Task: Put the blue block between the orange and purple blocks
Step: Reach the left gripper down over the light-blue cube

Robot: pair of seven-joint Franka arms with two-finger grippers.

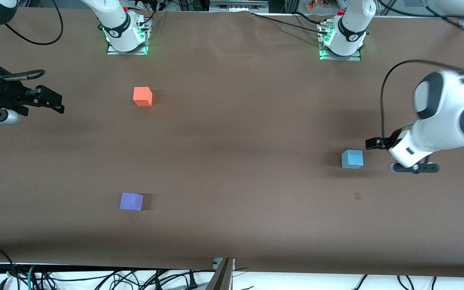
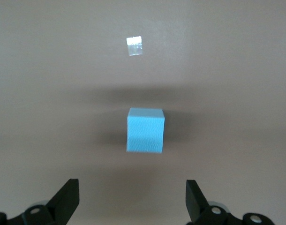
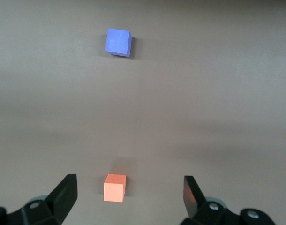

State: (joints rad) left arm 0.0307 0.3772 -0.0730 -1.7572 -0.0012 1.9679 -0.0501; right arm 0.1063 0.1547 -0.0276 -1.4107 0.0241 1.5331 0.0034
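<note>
The light blue block (image 1: 352, 158) sits on the brown table toward the left arm's end. In the left wrist view the blue block (image 2: 145, 130) lies ahead of my open, empty left gripper (image 2: 132, 192). From the front, the left gripper (image 1: 377, 143) hangs well above the table beside that block, apart from it. The orange block (image 1: 142, 96) and the purple block (image 1: 131, 201) lie toward the right arm's end, the purple one nearer the front camera. My right gripper (image 1: 56, 102) is open and empty over the table's end. Its wrist view shows the right gripper (image 3: 130, 187), the orange block (image 3: 115, 187) and the purple block (image 3: 118, 42).
A small tape patch (image 1: 357, 195) lies on the table nearer the front camera than the blue block, and it shows in the left wrist view (image 2: 134, 46). The bases (image 1: 125, 34) of two other arms stand at the table's back edge. Cables hang below the front edge (image 1: 135, 278).
</note>
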